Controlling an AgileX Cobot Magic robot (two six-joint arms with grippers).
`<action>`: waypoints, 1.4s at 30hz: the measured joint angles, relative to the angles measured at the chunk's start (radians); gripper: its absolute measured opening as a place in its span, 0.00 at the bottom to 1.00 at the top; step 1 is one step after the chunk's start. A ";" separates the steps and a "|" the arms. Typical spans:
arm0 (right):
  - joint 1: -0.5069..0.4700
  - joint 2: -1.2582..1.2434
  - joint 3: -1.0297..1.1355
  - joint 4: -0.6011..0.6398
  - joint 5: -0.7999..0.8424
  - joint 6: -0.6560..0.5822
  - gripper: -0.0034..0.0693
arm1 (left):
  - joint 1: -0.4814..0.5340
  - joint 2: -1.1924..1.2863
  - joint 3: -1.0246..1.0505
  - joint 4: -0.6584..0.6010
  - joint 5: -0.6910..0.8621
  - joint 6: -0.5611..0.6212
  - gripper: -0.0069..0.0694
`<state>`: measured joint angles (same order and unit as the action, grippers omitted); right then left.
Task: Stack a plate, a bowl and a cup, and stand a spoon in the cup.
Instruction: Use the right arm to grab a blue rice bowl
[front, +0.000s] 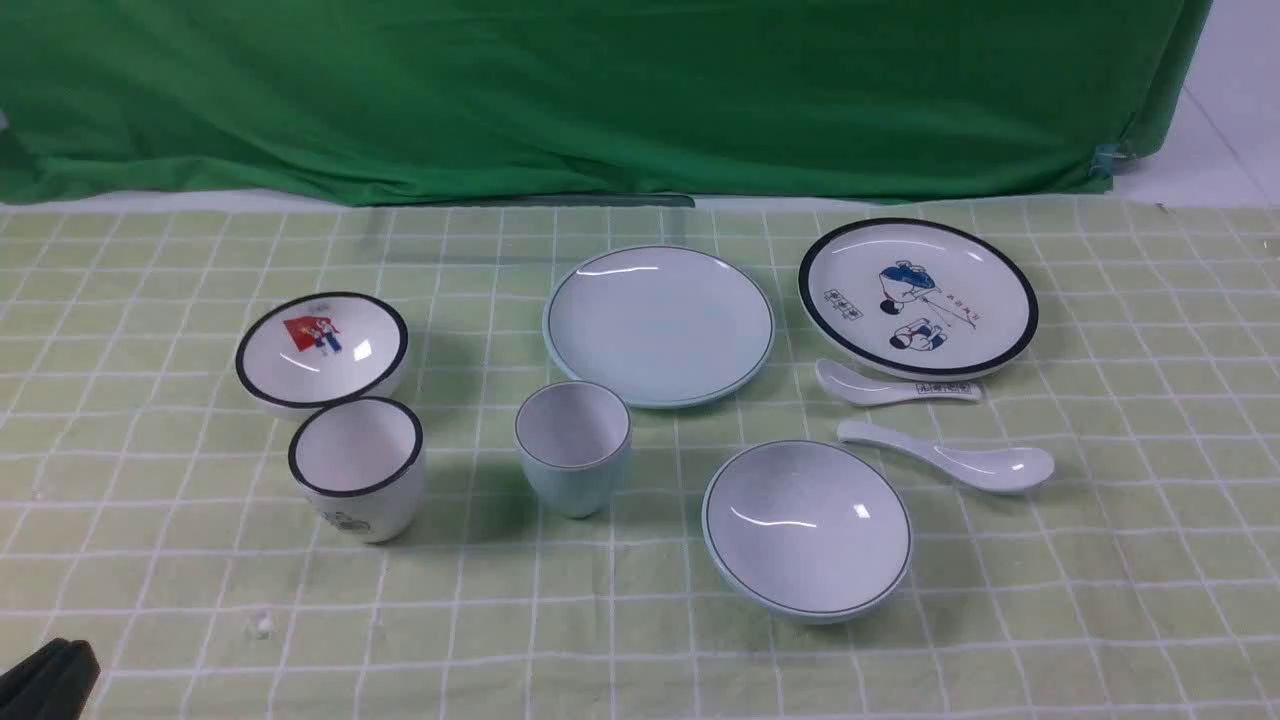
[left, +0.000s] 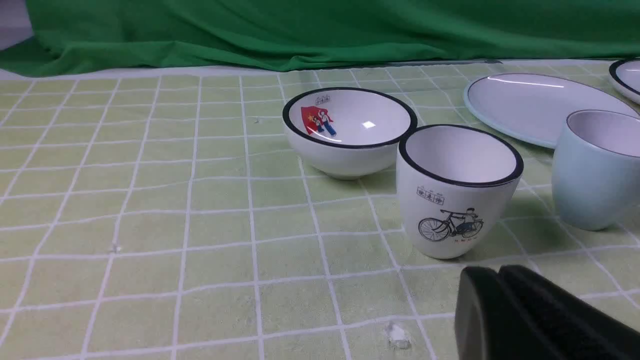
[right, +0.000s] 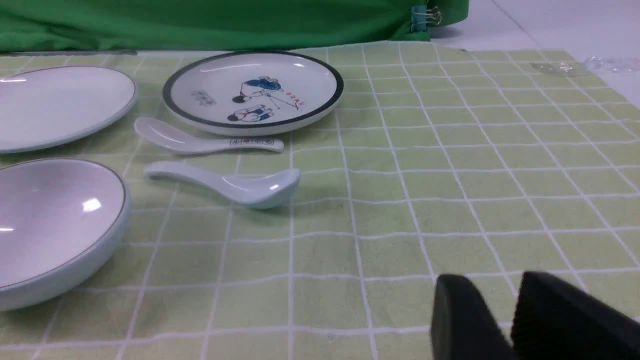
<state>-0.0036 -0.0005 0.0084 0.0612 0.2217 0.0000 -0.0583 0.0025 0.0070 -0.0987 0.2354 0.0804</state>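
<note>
two empty grippers are hanging back from the dishes, the left gripper pressed together, the right gripper slightly parted, and the bowl is sitting ahead-left of the right one (the nearer arm), the plate just beyond.

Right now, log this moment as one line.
stack: not begun | plate, bowl, cup, spoon: separate | left hand: shut, empty | right hand: open, empty
</note>
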 joint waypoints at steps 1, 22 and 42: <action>0.000 0.000 0.000 0.000 0.000 0.000 0.35 | 0.000 0.000 0.000 0.000 0.000 0.000 0.05; 0.000 0.000 0.000 0.000 0.000 0.000 0.38 | 0.000 0.000 0.000 0.075 -0.004 0.003 0.05; 0.000 0.000 0.000 0.000 -0.300 0.000 0.38 | 0.000 0.000 0.000 0.099 -0.387 0.007 0.08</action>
<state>-0.0036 -0.0005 0.0084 0.0612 -0.0782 0.0000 -0.0583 0.0025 0.0070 0.0000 -0.1519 0.0877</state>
